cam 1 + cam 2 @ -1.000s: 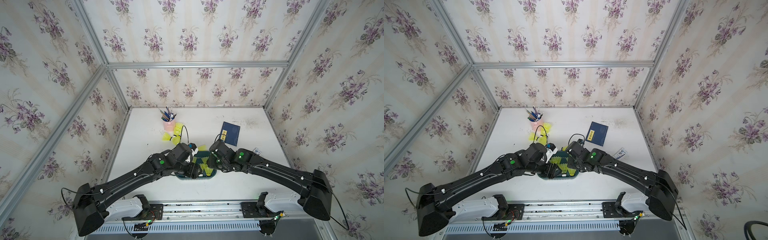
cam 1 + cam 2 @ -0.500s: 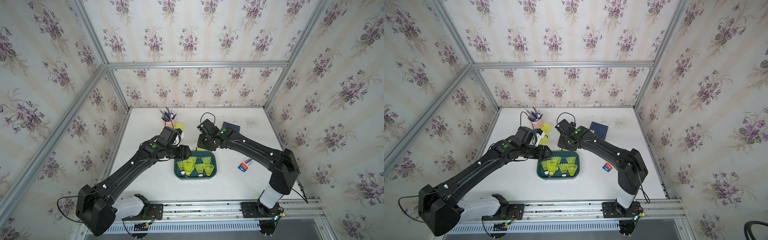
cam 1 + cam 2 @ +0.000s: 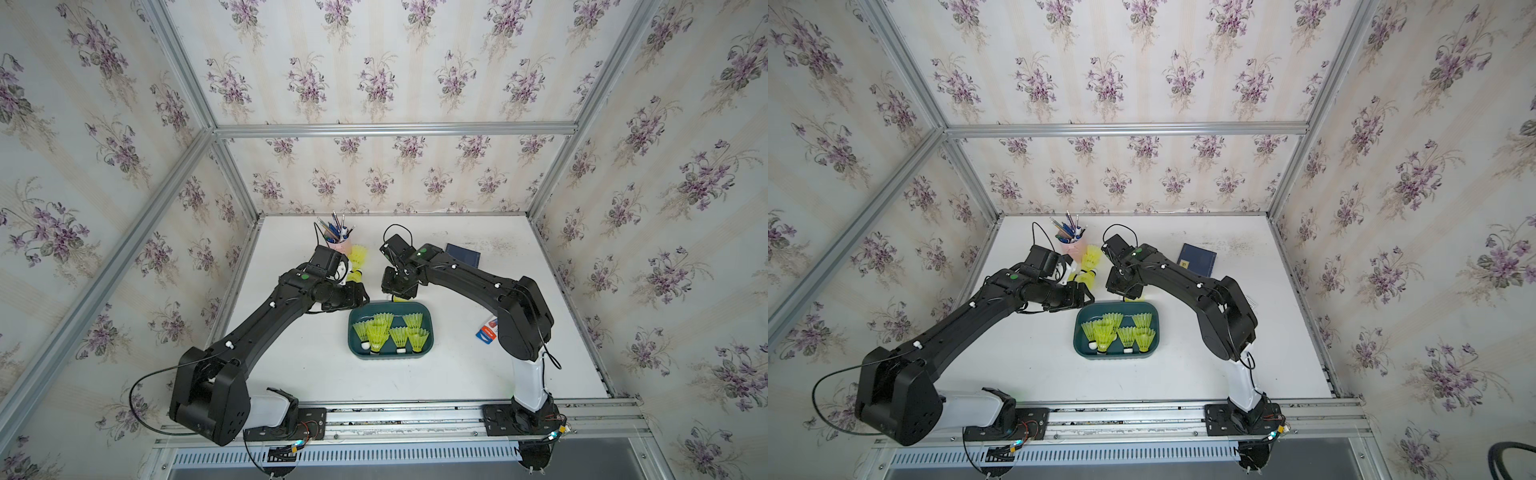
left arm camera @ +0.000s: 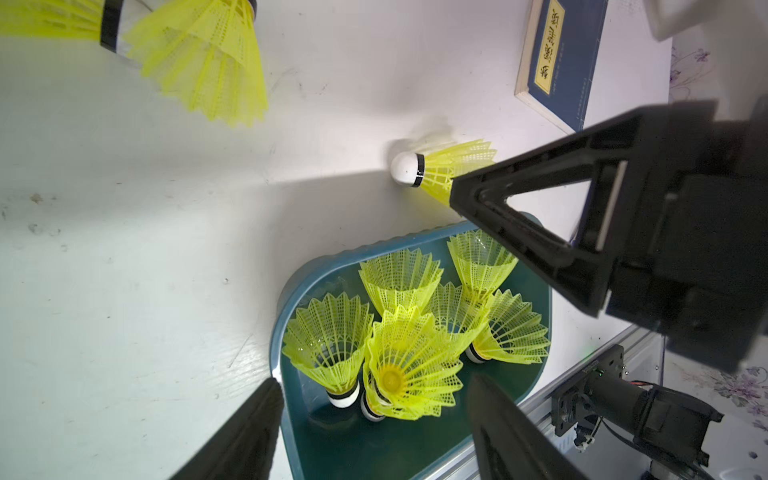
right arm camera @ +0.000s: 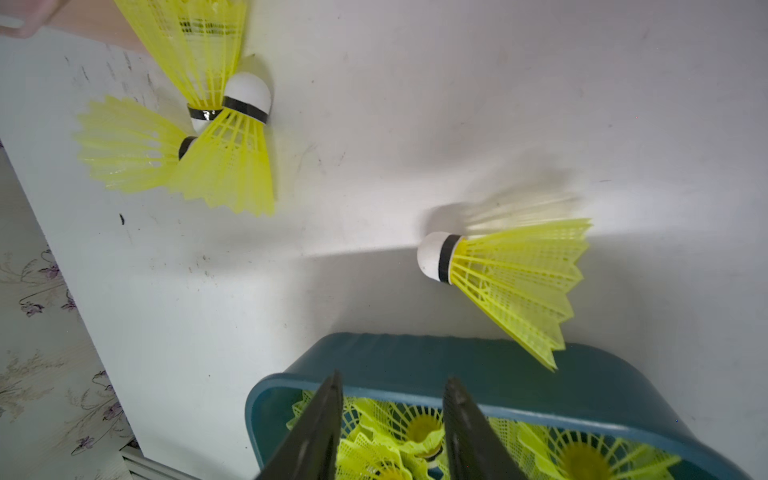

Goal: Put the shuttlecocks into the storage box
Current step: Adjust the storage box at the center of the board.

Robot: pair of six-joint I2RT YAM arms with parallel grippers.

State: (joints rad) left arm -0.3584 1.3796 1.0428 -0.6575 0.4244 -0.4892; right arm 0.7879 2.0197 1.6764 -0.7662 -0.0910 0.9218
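Grippers first: left gripper (image 3: 360, 293) hung released and empty just off the far left corner of the box (image 3: 390, 356) in both top views. The right gripper (image 3: 397, 291) stood over the box's far rim, narrowly parted, holding nothing. Six shuttlecocks (image 3: 388, 332) stood tip-down inside the box. One loose shuttlecock (image 3: 400, 298) lay just beyond that rim, mostly hidden under the right gripper. Stray shuttlecocks (image 3: 1092, 255) lay farther beyond the box, beside a pen cup (image 3: 1073, 245); a book (image 3: 1198, 259) lay beyond the box's right end.

Left wrist view: left gripper (image 4: 374, 380) fingers were spread wide above the box (image 4: 316, 266), nothing between them. Loose shuttlecock (image 4: 440, 170) was on its side, just outside the rim.

Right wrist view: right gripper (image 5: 393, 377) showed a slim gap, empty, over the box wall (image 5: 415, 349). Loose shuttlecock (image 5: 507, 274) had its skirt reaching the rim. Three stray shuttlecocks (image 5: 208, 137) were clustered well apart from the box.
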